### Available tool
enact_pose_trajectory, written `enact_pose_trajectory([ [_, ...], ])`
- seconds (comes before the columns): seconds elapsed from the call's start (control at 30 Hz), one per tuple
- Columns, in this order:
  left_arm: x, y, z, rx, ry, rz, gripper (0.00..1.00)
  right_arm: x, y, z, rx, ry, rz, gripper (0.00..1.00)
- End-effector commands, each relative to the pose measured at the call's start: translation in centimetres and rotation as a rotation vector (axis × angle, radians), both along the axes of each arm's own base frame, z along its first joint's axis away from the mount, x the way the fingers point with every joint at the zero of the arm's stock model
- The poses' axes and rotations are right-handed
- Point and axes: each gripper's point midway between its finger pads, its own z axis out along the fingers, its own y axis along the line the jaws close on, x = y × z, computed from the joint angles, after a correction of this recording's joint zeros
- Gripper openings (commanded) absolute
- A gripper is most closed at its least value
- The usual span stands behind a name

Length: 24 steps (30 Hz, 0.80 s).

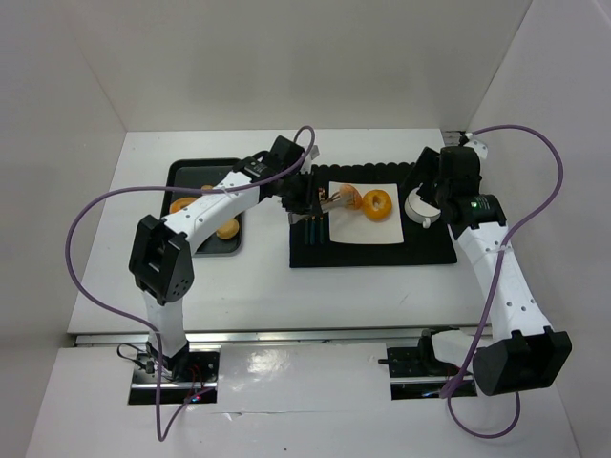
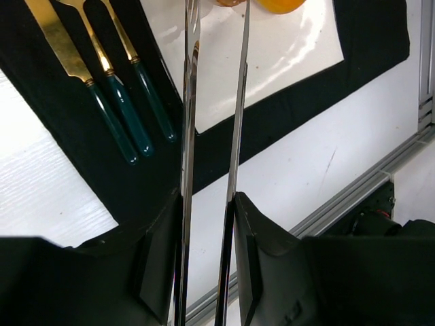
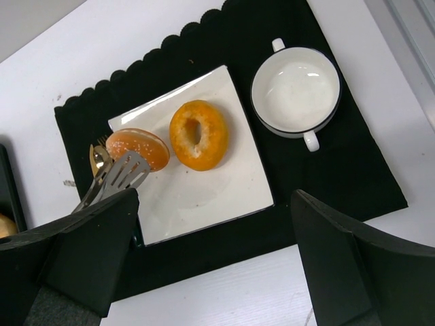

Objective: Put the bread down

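bun [image 3: 138, 148] looks seeded only from right wrist

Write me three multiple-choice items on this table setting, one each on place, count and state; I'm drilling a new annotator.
1. Where does the white two-handled bowl stand?
A) on the black placemat, beside the square plate
B) on the square plate
C) on top of the cutlery

2. How many green-handled cutlery pieces lie on the placemat?
A) one
B) three
C) five

3. How is the right gripper?
A) shut on the bowl
B) shut on a cutlery piece
C) open and empty

Key:
1 A: the bowl rests on black cloth, clear of the plate's edge.
2 B: three handles lie side by side.
3 C: its fingers stand wide apart with nothing between them.
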Motion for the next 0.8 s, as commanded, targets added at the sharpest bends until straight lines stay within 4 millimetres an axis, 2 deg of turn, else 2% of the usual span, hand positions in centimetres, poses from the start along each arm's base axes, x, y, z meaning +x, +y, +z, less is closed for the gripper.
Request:
enact_pose_trajectory([
  [0.0,0.4,0.0,1.5,-0.009,-0.061,0.002,0.38,0.0,-0.3,1.2,-0.001,-0.052,-0.003,1.0],
  [0.03,0.5,0.0,1.0,-0.003,-0.052,0.002,0.45,0.2,-0.3,0.9,-0.002,-0.043,-0.003,1.0],
  [0.13,0.5,-0.5,0.3,-0.009,-0.028,-0.014,0.6,0.2,-0.3,0.9,-0.002,-0.043,-0.003,1.0],
  [0.2,0.4,-0.5,0.5,-0.008,-0.026,-0.014,0.64,0.2,-0.3,0.9,-0.002,-0.043,-0.003,1.0],
  [0.27,0.7,-0.6,1.0,-0.012,-0.031,-0.014,0.75,0.2,-0.3,0.9,-0.002,-0.043,-0.003,1.0],
  [0.4,0.5,0.1,2.1,0.015,-0.046,-0.012,0.74,0.1,-0.3,0.5,-0.011,-0.032,0.002,1.0],
  [0.47,0.6,0.3,4.2,0.002,-0.091,-0.01,0.7,0.1,-0.3,0.5,-0.011,-0.032,0.002,1.0],
  [0.53,0.5,1.0,5.1,0.024,-0.112,0.004,0.68,0.2,-0.3,0.7,-0.01,-0.041,0.002,1.0],
  [0.57,0.5,1.2,5.8,0.024,-0.126,0.011,0.63,0.2,-0.3,0.7,-0.01,-0.041,0.002,1.0],
  [0.63,0.2,1.6,6.7,0.027,-0.146,0.01,0.6,0.3,-0.3,0.4,-0.011,-0.032,0.002,1.0],
  [0.67,0.7,2.0,7.0,0.023,-0.153,0.023,0.59,0.3,-0.1,0.4,-0.005,-0.032,0.011,1.0],
  [0.77,0.4,2.5,8.0,0.006,-0.16,0.012,0.59,0.6,-0.1,0.3,-0.005,-0.032,0.011,1.0],
])
